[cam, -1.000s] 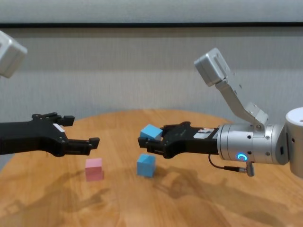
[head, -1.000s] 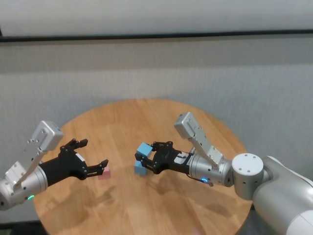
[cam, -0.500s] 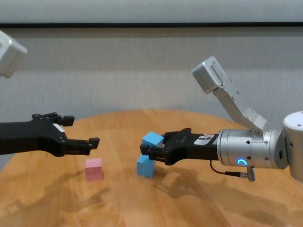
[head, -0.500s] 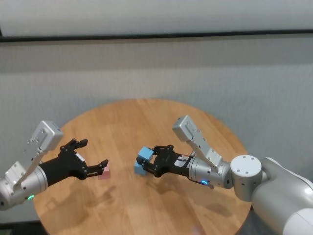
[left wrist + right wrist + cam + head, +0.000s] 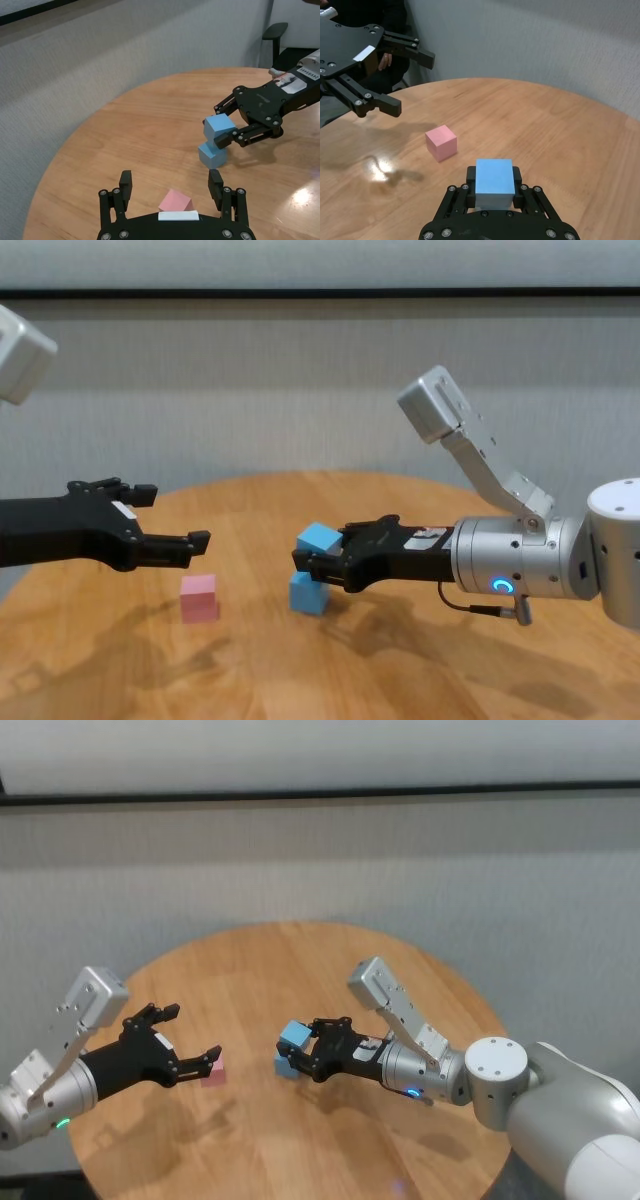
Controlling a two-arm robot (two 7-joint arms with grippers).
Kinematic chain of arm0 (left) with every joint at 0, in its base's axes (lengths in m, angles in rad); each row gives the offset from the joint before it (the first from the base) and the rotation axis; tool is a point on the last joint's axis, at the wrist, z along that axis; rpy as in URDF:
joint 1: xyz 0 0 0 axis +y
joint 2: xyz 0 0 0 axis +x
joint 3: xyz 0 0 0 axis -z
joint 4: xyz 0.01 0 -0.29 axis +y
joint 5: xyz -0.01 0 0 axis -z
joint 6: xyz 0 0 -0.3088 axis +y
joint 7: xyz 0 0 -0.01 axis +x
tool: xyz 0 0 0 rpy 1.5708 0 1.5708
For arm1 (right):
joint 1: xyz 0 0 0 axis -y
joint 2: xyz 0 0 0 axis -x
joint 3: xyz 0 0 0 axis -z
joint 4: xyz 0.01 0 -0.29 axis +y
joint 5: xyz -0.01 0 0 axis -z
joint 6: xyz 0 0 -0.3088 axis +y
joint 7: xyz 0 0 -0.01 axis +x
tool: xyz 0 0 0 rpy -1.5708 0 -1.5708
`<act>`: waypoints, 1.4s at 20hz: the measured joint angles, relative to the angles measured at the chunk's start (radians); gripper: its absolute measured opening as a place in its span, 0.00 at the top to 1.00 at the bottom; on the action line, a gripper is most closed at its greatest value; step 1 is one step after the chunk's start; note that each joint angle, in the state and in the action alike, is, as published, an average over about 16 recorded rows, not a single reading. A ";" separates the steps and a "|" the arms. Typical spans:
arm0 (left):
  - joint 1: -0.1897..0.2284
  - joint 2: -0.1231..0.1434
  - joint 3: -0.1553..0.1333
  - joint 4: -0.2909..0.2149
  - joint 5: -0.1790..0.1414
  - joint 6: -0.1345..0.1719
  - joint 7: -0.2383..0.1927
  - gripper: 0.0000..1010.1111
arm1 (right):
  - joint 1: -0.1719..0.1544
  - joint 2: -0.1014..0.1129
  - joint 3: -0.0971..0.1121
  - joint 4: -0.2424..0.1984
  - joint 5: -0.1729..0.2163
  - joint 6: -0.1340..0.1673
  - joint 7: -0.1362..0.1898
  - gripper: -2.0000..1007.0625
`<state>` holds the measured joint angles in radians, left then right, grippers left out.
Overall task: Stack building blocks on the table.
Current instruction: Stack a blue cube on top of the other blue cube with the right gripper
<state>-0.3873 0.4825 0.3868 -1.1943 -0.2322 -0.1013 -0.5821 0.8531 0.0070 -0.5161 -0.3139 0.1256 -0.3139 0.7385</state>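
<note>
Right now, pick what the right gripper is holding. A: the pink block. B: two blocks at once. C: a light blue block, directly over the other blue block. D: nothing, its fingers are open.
C: the right gripper is shut on a light blue block just above the second blue block, while the pink block sits alone below the open left gripper.

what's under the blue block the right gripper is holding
The second blue block sits on the table right beneath the held blue block, which the right gripper clamps. Whether the two blocks touch is hard to tell; the contact is partly hidden by the fingers.
</note>
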 joint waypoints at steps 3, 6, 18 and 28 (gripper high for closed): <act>0.000 0.000 0.000 0.000 0.000 0.000 0.000 0.01 | 0.015 -0.012 0.005 0.033 -0.007 -0.015 -0.002 0.63; 0.000 0.000 0.000 0.000 0.000 0.000 0.000 0.01 | 0.028 -0.022 0.011 0.063 -0.013 -0.028 -0.005 0.63; 0.000 0.000 0.000 0.000 0.000 0.000 0.000 0.01 | 0.044 -0.041 0.031 0.099 -0.040 -0.040 -0.012 0.63; 0.000 0.000 0.000 0.000 0.000 0.000 0.000 0.01 | 0.032 -0.037 0.044 0.078 -0.064 -0.021 -0.018 0.63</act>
<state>-0.3873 0.4825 0.3868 -1.1943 -0.2322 -0.1013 -0.5821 0.8852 -0.0302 -0.4721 -0.2359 0.0612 -0.3346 0.7203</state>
